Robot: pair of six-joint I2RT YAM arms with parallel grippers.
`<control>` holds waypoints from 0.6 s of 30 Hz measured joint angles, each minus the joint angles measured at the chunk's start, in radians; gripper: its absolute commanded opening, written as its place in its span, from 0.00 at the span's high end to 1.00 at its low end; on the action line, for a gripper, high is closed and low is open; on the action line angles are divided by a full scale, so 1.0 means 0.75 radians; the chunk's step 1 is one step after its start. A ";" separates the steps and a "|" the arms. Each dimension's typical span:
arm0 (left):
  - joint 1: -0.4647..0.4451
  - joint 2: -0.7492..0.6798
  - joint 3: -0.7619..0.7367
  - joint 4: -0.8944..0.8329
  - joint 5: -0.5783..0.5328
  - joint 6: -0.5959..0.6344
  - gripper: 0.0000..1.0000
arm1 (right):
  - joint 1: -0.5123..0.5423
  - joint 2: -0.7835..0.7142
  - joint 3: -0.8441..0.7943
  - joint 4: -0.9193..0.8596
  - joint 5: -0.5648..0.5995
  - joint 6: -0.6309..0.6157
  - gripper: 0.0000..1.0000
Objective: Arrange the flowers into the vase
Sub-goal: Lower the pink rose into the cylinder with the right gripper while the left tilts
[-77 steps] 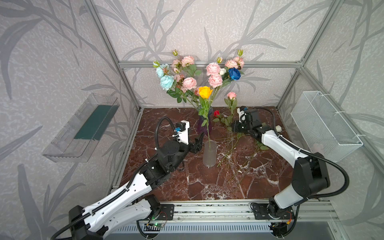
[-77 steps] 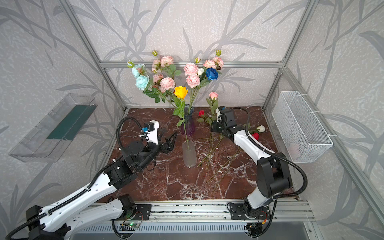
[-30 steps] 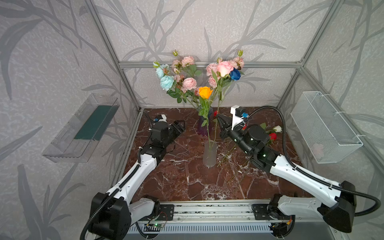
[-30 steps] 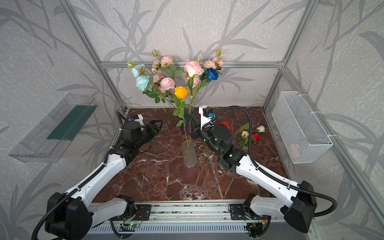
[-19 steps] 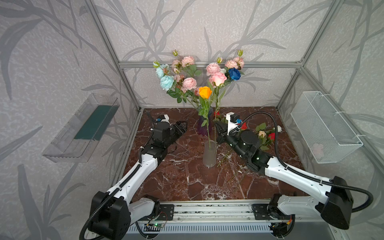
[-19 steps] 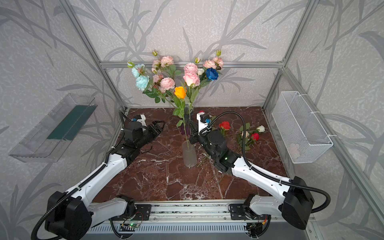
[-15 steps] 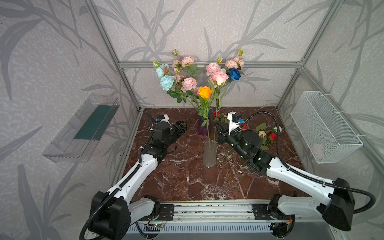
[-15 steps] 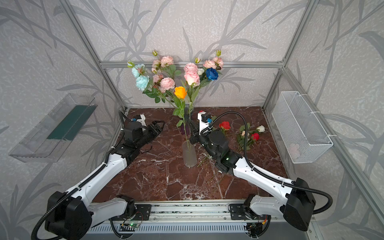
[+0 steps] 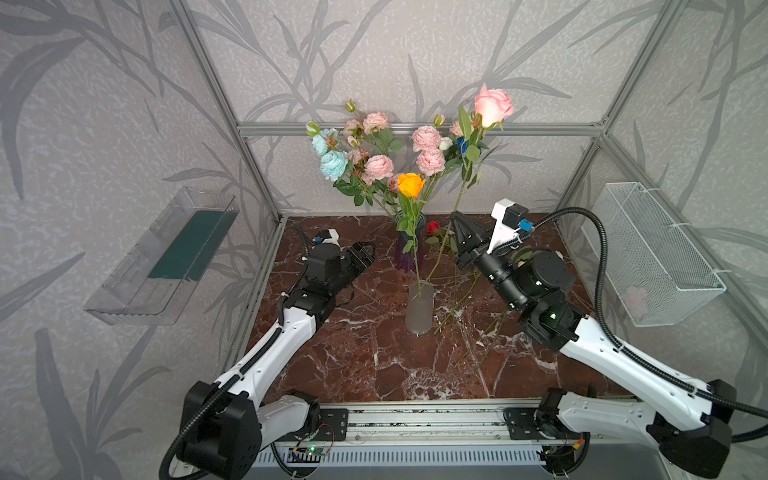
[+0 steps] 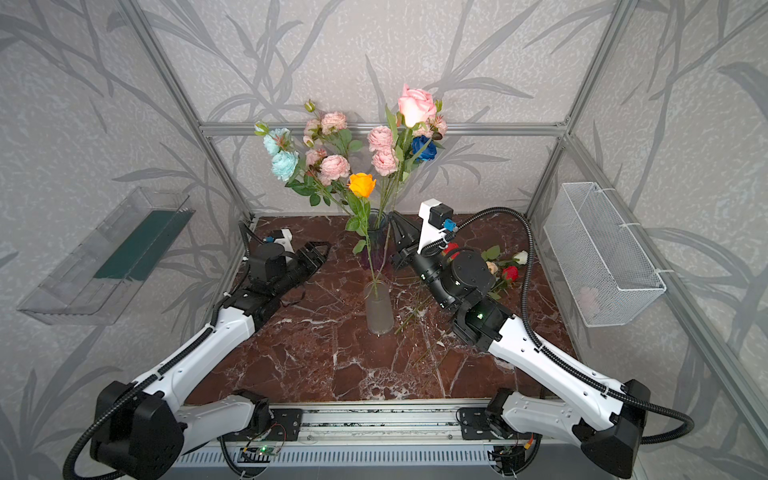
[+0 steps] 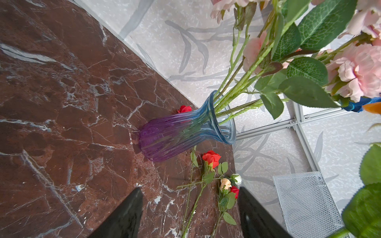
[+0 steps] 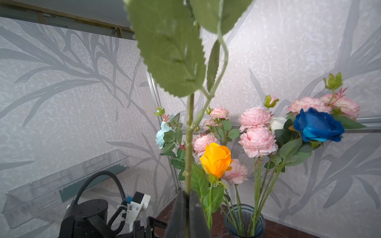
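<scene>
You are at the insertion step. Your right end effector (image 9: 456, 218) is clenched on the stem of a pink rose (image 9: 492, 106), gripping it partway down, with the bloom held high above the other heads. The stem slants down toward the mouth of the frosted vase (image 9: 419, 309), which already holds an orange rose (image 9: 410, 185). Whether the stem's tip is inside the rim cannot be told from these views.

Behind it, the purple vase (image 11: 175, 134) stands full of pink, turquoise and blue blooms. Your left end effector (image 9: 365, 253) is released and empty, low over the bench (image 9: 353, 365), left of both vases. Loose flowers (image 10: 505, 268) lie on the bench to the right.

Next, by my reading, you line the tip up over the opening and lower it straight. Take care the narrow vase does not tip, then let go.
</scene>
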 measured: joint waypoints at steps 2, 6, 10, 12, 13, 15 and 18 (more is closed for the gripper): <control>-0.006 0.000 0.000 0.005 0.003 0.000 0.27 | -0.004 0.019 0.001 0.002 0.009 -0.019 1.00; -0.014 0.000 0.000 0.008 0.006 0.000 0.27 | -0.008 0.061 -0.017 0.003 0.027 -0.037 1.00; -0.021 0.000 -0.001 0.009 0.006 0.000 0.27 | -0.017 0.084 -0.073 0.021 0.036 -0.039 1.00; -0.025 0.000 0.000 0.009 0.006 0.001 0.27 | -0.019 0.095 -0.098 0.025 0.042 -0.030 1.00; -0.027 0.000 0.000 0.009 0.006 0.001 0.27 | -0.020 0.103 -0.111 0.032 0.044 -0.023 1.00; -0.030 0.000 0.000 0.009 0.006 0.001 0.27 | -0.022 0.117 -0.145 0.052 0.045 -0.003 1.00; -0.035 0.000 0.000 0.009 0.006 0.001 0.27 | -0.022 0.142 -0.206 0.065 0.045 0.044 0.98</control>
